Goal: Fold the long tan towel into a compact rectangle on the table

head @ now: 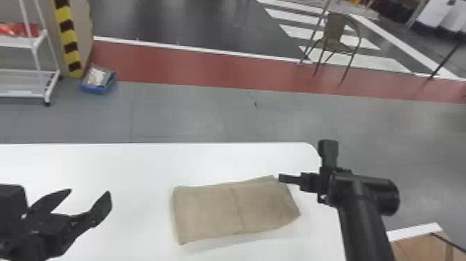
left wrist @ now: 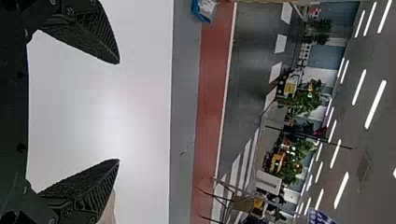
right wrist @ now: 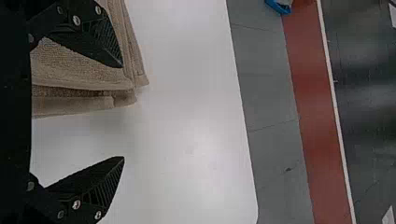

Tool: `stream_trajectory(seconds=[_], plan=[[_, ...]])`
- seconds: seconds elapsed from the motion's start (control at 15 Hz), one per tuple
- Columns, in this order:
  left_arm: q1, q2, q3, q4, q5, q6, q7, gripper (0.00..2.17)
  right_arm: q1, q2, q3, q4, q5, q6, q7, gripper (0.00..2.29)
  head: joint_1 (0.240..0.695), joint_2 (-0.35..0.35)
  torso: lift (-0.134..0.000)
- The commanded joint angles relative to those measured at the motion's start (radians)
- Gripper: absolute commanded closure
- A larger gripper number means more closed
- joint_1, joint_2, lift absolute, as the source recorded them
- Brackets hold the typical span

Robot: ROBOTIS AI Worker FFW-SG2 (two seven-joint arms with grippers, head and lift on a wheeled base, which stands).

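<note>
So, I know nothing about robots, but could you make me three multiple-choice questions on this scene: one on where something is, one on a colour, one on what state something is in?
1. Where is the towel?
A) On the floor
B) On a chair
C) On the table

2. What colour is the table's top?
A) White
B) Green
C) Red

3. How is the left gripper?
A) Shut on the towel
B) Open and empty
C) Shut and empty

Answers:
1. C: the head view shows it lying folded on the tabletop.
2. A: the top is plain white around the towel.
3. B: its two fingers stand wide apart, with nothing held between them.
</note>
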Motion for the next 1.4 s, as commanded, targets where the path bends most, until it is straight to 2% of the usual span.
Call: stream_trajectory(seconds=[0.0, 0.2, 0.4, 0.6, 1.33], plan=[[-0.003, -0.001, 0.001, 0.003, 0.0, 0.0, 0.0, 0.14, -0.001, 0.001, 0.023, 0.005, 0.009, 0.0, -0.004, 0.22, 0.695, -0.31, 0.0], [-0.009, 0.001, 0.001, 0.01, 0.0, 0.0, 0.0, 0.14, -0.001, 0.002, 0.054, 0.005, 0.052, 0.046, -0.002, 0.22, 0.695, -0.298, 0.0], [-0.009, -0.001, 0.004, 0.017, 0.0, 0.0, -0.003, 0.14, 0.005, 0.004, 0.068, 0.01, 0.061, 0.049, -0.002, 0.27, 0.695, -0.296, 0.0], [-0.012, 0.001, 0.007, 0.024, 0.0, 0.0, -0.008, 0.14, 0.005, 0.004, 0.068, 0.021, 0.058, 0.043, -0.002, 0.46, 0.695, -0.294, 0.0], [-0.012, 0.001, 0.032, 0.027, 0.002, -0.003, -0.021, 0.14, -0.015, 0.01, 0.077, 0.021, 0.051, 0.055, -0.002, 0.53, 0.695, -0.275, 0.0]])
